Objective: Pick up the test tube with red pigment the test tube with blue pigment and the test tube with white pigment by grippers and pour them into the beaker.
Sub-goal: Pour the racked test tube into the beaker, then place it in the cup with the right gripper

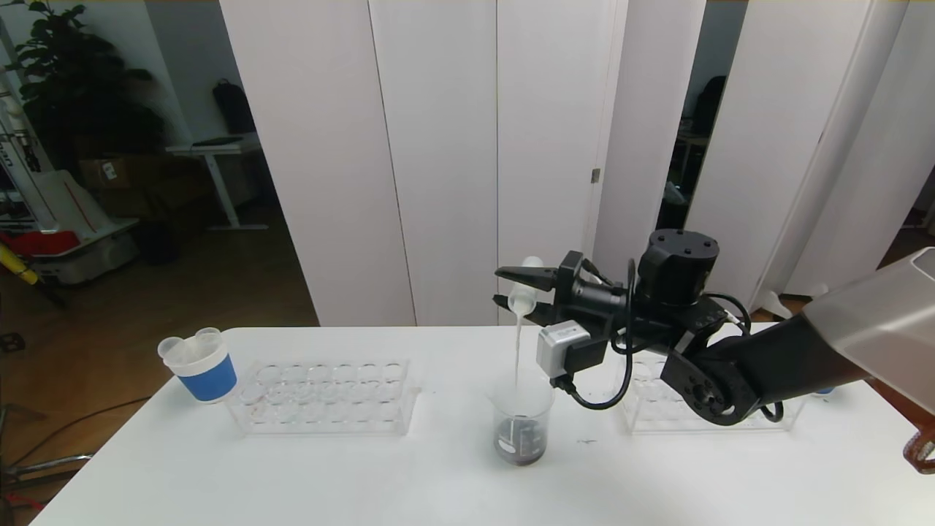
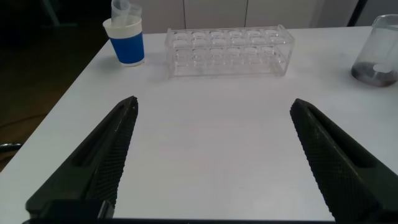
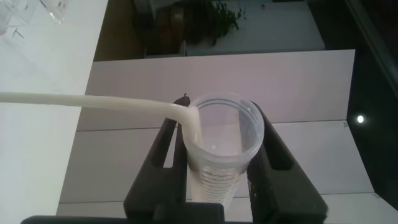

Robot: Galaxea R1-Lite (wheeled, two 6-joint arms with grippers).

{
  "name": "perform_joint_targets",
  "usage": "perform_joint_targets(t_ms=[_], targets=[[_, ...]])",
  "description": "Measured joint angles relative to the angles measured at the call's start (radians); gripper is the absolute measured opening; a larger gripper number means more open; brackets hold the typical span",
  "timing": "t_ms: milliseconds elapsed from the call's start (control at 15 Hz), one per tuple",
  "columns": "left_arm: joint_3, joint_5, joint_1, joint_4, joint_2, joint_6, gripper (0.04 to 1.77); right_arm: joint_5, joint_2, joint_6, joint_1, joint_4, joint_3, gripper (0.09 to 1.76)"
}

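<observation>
Cream-white liquid streams from the slim clear ridged test tube with white pigment (image 1: pixel 523 286), light, slick and brittle, clamped mid-barrel in the right pincer (image 1: pixel 520 289) above the small clear glass beaker (image 1: pixel 520 427). Left wrist view: the left pincer (image 2: pixel 214 158) gapes over bare white table (image 2: pixel 211 130), well clear of the beaker. Right wrist view: black fingers (image 3: pixel 264 152) flank the tube's rim.

beaker (image 1: pixel 521 431) centre | racks (image 1: pixel 321 394) left, right | cup (image 1: pixel 201 365) far left
</observation>
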Motion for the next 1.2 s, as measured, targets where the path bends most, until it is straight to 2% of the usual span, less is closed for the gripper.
perform_joint_targets(t_ms=[1200], targets=[[0.000,0.000,0.000,0.000,0.000,0.000,1.75,0.001,-0.001,-0.074,-0.013,0.000,-0.002,0.61]])
